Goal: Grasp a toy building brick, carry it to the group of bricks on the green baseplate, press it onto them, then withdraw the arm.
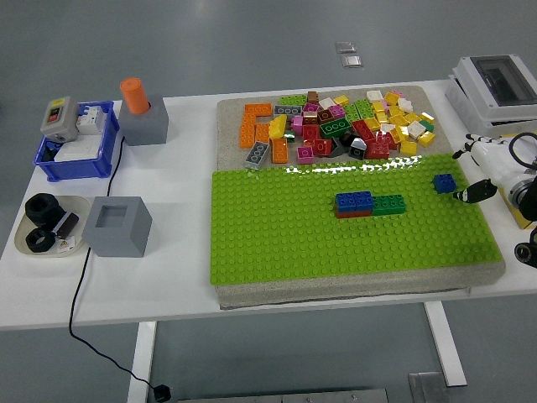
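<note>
Small blue toy brick (444, 182) sits alone on green studded baseplate (352, 243), apart from blue-red-green brick group (370, 204) — not joined. Right robot hand (485, 172) beside it, fingers spread, empty — carry and press remain.

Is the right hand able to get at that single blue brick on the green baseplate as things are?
Probably yes. The right hand sits just right of the lone blue brick, fingers spread and holding nothing. The green baseplate around the brick is bare, and the brick pile lies farther back, so nothing blocks it.
</note>
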You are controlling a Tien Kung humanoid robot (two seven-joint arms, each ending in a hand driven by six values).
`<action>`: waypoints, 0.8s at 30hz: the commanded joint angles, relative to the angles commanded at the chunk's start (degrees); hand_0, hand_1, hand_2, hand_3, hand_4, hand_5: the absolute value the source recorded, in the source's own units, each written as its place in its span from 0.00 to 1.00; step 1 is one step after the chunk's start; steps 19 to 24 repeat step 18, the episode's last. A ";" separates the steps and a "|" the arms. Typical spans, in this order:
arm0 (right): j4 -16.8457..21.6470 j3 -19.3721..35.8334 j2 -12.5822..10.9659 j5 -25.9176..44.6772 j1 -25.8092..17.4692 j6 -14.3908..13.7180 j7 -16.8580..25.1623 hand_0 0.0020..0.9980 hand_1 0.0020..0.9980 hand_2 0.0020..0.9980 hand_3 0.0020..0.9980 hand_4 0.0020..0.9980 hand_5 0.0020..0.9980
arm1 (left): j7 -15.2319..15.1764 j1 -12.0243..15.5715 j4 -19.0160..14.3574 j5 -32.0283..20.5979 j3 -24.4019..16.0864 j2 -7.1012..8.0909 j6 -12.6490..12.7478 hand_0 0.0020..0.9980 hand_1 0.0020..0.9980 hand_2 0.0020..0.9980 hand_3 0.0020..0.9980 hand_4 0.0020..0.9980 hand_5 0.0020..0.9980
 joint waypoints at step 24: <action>-3.16 0.92 2.74 4.66 3.07 6.26 1.31 1.00 1.00 1.00 0.69 0.70 0.00 | -0.03 -0.35 0.04 0.11 -0.05 0.00 -0.09 0.85 0.89 0.85 0.64 0.89 0.42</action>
